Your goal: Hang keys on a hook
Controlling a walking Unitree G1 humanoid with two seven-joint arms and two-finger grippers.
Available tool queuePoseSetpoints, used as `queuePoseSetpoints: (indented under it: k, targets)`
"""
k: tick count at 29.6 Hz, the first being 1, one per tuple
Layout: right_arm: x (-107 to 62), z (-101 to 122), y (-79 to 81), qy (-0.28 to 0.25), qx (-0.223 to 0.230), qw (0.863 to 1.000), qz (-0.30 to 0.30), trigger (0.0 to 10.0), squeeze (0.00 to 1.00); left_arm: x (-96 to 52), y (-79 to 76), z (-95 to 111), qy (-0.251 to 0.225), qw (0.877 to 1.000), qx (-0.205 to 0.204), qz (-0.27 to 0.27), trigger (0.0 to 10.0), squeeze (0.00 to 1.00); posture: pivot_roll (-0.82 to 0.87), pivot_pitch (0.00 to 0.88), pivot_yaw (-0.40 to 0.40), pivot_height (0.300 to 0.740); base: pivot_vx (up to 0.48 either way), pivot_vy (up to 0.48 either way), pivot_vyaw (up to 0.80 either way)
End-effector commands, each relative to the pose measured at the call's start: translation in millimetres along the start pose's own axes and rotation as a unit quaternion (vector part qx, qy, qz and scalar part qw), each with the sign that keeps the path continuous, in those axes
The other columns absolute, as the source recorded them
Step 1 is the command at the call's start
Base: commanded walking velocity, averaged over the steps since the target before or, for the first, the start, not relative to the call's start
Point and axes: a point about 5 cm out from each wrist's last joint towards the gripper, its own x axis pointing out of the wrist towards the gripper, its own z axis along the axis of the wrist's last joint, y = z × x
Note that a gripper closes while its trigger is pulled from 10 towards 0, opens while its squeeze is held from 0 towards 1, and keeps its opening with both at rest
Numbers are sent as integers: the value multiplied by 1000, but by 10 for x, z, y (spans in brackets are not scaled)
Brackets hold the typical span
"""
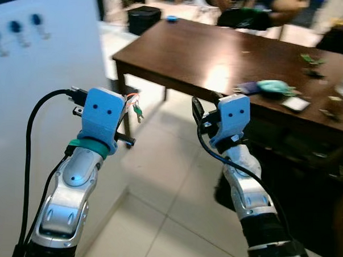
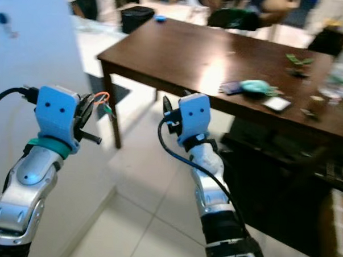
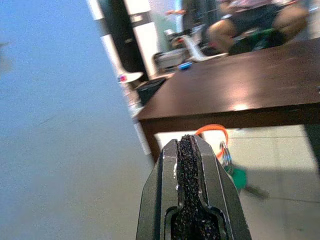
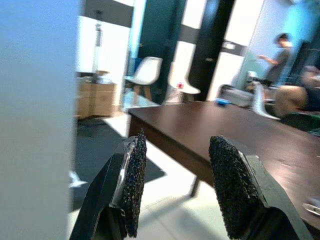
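My left gripper (image 3: 189, 145) is shut on the keys (image 3: 226, 155), a bunch with an orange loop and a green tag that dangles beside the fingertips. In the left eye view the keys (image 1: 136, 109) hang just past that raised gripper (image 1: 129, 104), close to the white wall panel (image 1: 42, 89). Three dark hooks (image 1: 16, 28) stick out of the panel up at the left, well above and left of the keys. My right gripper (image 4: 177, 185) is raised beside it at mid-height, open with nothing between its pads; it also appears in the left eye view (image 1: 205, 104).
A dark wooden table (image 1: 220, 56) stands ahead to the right, with small items such as a teal object (image 1: 274, 86) on its right part. People sit behind the table's far edge. Pale floor tiles (image 1: 158, 179) lie between the wall panel and the table.
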Motion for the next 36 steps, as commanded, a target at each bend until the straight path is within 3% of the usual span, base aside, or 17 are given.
queuePoseSetpoints:
  k: [1,25,29,32,36]
  targets:
    - [-13,-20,12,3,6,1000,1,10000,0,-1,-13,-41,12,1000,-3,-4,10000,0,-45,51,49,740,0,0,800]
    - [-16,-35,40,7,8,1000,18,10000,0,-28,-20,-62,14,1000,3,-15,10000,0,-47,39,48,740,0,0,800]
    - [-32,-50,44,9,9,1000,22,10000,0,-130,-53,-83,16,998,-4,-53,10000,0,-44,41,46,740,0,0,800]
    - [-41,-65,36,14,7,1000,24,10000,0,-339,-207,-71,24,984,-50,-167,10000,0,-41,44,42,740,0,0,800]
    - [-40,-66,29,15,6,1000,23,10000,0,-445,-252,-39,24,979,-55,-195,10000,0,-41,47,42,740,0,0,800]
